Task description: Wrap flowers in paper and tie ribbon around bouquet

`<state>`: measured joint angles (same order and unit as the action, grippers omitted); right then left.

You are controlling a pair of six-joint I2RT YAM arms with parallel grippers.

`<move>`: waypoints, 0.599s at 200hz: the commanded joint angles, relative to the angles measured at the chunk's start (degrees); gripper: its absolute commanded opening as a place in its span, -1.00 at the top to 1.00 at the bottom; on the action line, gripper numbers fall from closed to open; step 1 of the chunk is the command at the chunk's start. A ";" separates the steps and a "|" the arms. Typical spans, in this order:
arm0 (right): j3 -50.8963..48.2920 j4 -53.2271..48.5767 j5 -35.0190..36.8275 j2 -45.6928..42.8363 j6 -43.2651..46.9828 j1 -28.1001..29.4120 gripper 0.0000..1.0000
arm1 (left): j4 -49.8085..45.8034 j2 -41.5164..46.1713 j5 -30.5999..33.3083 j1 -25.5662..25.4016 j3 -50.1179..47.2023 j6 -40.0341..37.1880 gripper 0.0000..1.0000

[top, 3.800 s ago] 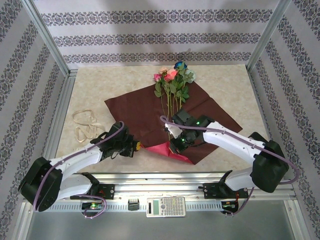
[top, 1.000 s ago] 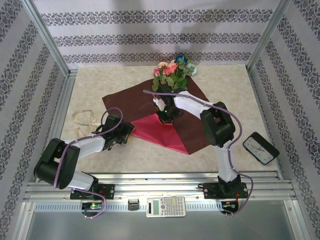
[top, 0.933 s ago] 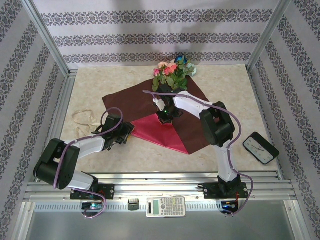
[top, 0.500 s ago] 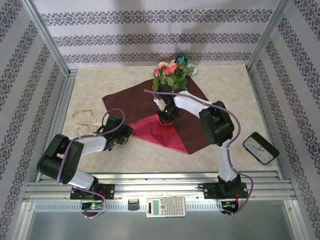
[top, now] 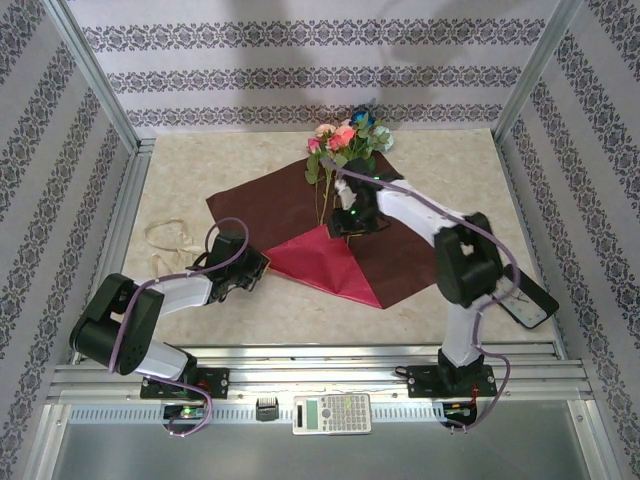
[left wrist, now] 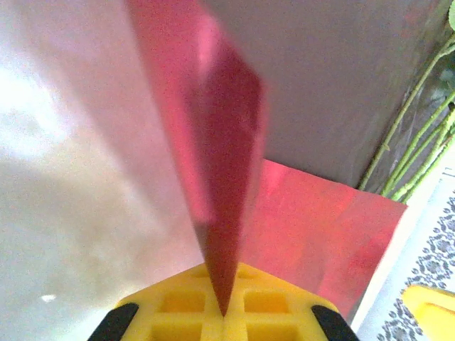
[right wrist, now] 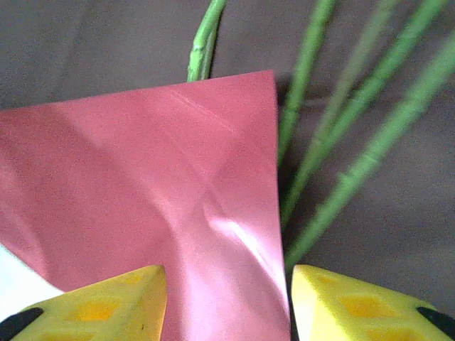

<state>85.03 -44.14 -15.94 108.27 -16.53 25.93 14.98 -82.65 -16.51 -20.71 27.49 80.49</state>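
- paper [top: 300, 215]: crimson corner folded over the maroon face, tip between spread jaws; flowers [top: 345, 140] just beyond.
- left gripper [left wrist: 224, 312]: arm low, elbow tucked, pinching the paper's edge (held upright).
- right gripper [right wrist: 227, 298]: arm stretched far forward, pointing down.

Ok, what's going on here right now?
The left gripper is shut on an edge of the large thin paper sheet, maroon-brown with a corner folded over crimson side up. The right gripper, jaws open, sits over that fold's tip beside the green stems of the artificial flowers lying on the sheet. The thin cream ribbon lies unused at left.
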 commanded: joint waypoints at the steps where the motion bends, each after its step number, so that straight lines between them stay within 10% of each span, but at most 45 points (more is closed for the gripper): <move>1: -6.94 1.39 -1.28 -10.33 -14.93 -2.55 -0.02 | -1.74 1.79 -0.91 -1.86 -1.30 4.83 1.00; 52: -34.40 23.81 -6.61 -29.81 -62.19 5.67 -0.04 | -3.15 2.75 -1.55 -3.98 -1.12 8.33 1.00; 81: -48.08 49.23 4.16 -32.18 -91.94 18.56 -0.16 | -2.44 2.34 -2.44 -4.76 -1.12 9.82 1.00; 120: -51.65 61.95 18.38 -26.22 -108.30 29.16 -0.23 | -2.04 2.04 -3.69 -4.98 -0.66 10.13 1.00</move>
<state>34.57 1.17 -9.43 78.98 -104.73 51.03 13.54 -81.03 -18.50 -25.02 26.96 89.23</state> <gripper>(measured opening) 0.611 0.046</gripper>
